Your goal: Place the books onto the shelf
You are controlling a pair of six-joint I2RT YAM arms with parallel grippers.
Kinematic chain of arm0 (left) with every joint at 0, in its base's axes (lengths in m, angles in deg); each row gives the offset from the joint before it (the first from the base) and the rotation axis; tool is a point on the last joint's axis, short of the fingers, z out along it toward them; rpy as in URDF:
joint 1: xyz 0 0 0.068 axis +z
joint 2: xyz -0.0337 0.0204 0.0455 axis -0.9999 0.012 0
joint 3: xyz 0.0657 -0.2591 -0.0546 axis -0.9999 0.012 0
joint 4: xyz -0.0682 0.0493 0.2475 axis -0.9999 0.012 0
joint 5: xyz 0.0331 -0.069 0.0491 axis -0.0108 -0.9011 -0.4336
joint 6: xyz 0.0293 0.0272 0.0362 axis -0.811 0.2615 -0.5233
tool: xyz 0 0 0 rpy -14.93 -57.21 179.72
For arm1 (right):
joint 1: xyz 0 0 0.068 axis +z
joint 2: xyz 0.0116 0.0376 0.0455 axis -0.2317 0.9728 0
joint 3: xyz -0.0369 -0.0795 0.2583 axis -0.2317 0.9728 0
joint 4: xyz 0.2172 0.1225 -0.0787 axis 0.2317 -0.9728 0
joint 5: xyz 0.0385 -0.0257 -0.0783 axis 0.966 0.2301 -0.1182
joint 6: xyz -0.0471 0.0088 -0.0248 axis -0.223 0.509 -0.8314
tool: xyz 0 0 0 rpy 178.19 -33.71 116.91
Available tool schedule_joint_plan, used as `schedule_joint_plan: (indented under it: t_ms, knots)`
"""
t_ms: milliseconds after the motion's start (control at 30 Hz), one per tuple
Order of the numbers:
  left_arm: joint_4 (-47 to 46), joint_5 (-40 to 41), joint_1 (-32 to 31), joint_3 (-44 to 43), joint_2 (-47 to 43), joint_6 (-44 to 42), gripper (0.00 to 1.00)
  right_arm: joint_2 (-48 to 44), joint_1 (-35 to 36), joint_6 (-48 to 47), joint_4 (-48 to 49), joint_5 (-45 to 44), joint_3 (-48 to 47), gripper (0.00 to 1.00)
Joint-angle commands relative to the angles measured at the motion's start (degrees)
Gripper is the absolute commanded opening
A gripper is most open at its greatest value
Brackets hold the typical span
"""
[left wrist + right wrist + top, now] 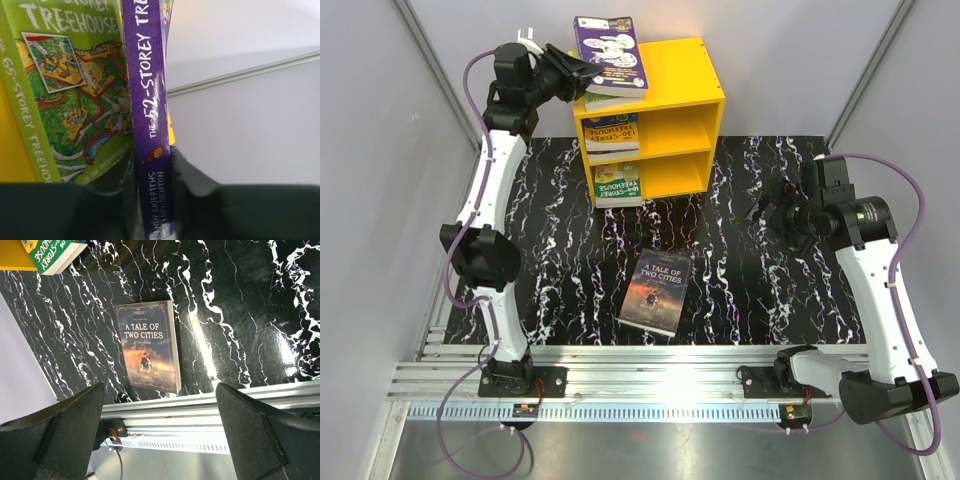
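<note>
Surface: black table, glossy, with white marble-style veins and glare streaks from the lights. A ribbed aluminium rail runs along the near edge and both arm bases are bolted to it. The walls are plain pale grey panels on the left, right and far sides.

Shelf: a bright yellow box with flat painted boards and square edges, at far centre of the table. One board splits it into an upper and a lower compartment.

Books:
- Purple book: thin soft cover, lying on the shelf top at its left end and overhanging the far-left edge.
- Green book: directly under the purple one, cartoon cover.
- Upper book and lower book: one in each compartment, at the left end, both sticking out of the front.
- Dark book: flat on the table, cover up, near centre, just far of the rail.

Your left gripper is up at the shelf's top-left corner. Its jaws are narrow and pinch the purple book at the spine end. Your right gripper hangs over the right side of the table, jaws spread wide with nothing in them. Its fingers are matte black wedges.
</note>
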Motion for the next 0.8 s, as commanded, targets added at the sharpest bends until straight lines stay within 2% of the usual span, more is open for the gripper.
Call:
schedule_joint_plan:
  t_ms: [0, 133, 267, 300, 367, 400, 467, 633, 767]
  knots:
    - [-0.4, -0.3, 0.3, -2.7, -3.2, -4.2, 0.37, 0.6, 0.1, -0.9, 1.8, 0.3, -0.4, 1.0]
    - [2.8, 1.3, 0.6, -3.1, -3.4, -6.8, 0.57, 1.1, 0.1, -1.0, 2.6, 1.3, 0.4, 1.0]
    - [4.7, 1.9, 1.4, -3.4, -3.1, -7.7, 0.64, 1.6, 0.0, -1.1, 3.0, 2.1, 0.6, 1.0]
    - [4.9, 1.8, 1.6, -4.2, -2.8, -7.8, 0.7, 1.6, 0.1, -1.0, 3.1, 2.1, 0.7, 1.0]
    - [6.7, 1.2, 2.0, -5.5, -1.9, -8.1, 0.74, 1.8, 0.1, -1.1, 3.3, 2.3, 0.8, 1.0]
    - [7.4, 1.2, 2.1, -6.6, -1.5, -8.8, 0.81, 1.8, 0.0, -1.1, 3.4, 2.4, 0.9, 1.0]
    - [8.4, 0.1, 2.4, -6.8, -1.2, -9.2, 0.87, 2.0, 0.1, -1.2, 3.4, 2.4, 1.0, 1.0]
    - [13.4, -1.7, 2.8, -6.7, -0.9, -11.8, 0.99, 1.6, 0.1, -0.8, 3.7, 2.8, 1.8, 1.0]
    - [18.4, -0.9, 2.3, -4.9, -1.8, -16.2, 0.99, 1.7, 0.0, -0.6, 4.4, 3.9, 3.0, 1.0]
